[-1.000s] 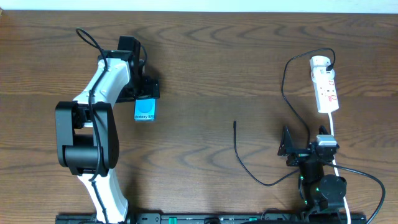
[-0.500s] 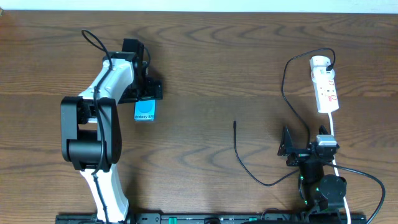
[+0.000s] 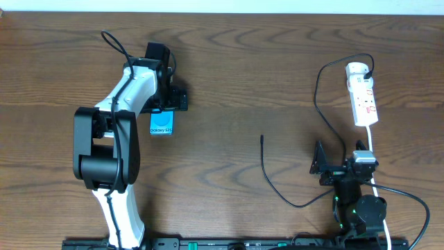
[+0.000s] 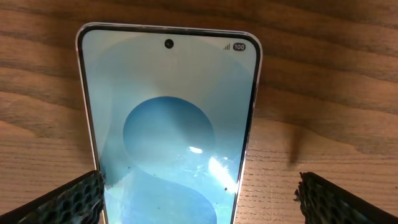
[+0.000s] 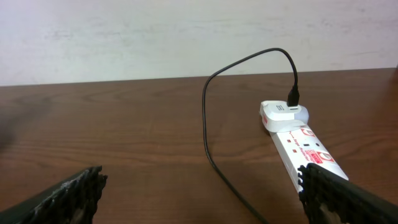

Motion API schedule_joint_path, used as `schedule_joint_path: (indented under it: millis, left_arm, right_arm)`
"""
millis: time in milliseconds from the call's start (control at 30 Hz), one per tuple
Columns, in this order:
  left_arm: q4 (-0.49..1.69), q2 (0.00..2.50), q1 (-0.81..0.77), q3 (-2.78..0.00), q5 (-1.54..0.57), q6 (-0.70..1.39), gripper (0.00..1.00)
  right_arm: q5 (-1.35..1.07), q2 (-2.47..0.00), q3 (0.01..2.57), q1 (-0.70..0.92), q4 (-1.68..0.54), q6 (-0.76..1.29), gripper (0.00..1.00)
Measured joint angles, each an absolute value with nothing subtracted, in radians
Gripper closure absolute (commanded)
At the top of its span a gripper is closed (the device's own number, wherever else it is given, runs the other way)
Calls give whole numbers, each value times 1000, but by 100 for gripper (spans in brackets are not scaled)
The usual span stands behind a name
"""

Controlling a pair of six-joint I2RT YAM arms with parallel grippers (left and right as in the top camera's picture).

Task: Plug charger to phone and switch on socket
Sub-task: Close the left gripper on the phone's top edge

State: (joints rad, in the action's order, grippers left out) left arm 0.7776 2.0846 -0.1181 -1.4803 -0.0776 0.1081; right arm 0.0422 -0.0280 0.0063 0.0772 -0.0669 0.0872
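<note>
Resting on one table (image 3: 229, 62): one phone (image 3: 161, 123), one charger (image 3: 261, 149), one socket (image 3: 363, 97); left pincer (image 4: 199, 202) and right pincer (image 5: 205, 196) both spread.

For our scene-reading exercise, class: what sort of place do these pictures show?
Probably a robotics lab bench: a left arm and right arm at a wooden table, with a phone, charger cable and power strip laid out, white wall behind.

Grained brown wood for the table (image 3: 243, 69), glossy glass on the phone (image 4: 168, 137), smooth white plastic socket (image 5: 308, 149), matt black charger cable (image 5: 203, 115)
</note>
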Motion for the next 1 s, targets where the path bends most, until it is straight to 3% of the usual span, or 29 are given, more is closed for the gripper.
schedule_joint_path:
  millis: [1000]
  left_arm:
    - [720, 2085, -118, -1438, -27, 109, 1]
  right_arm:
    - [42, -28, 6, 77, -67, 87, 1]
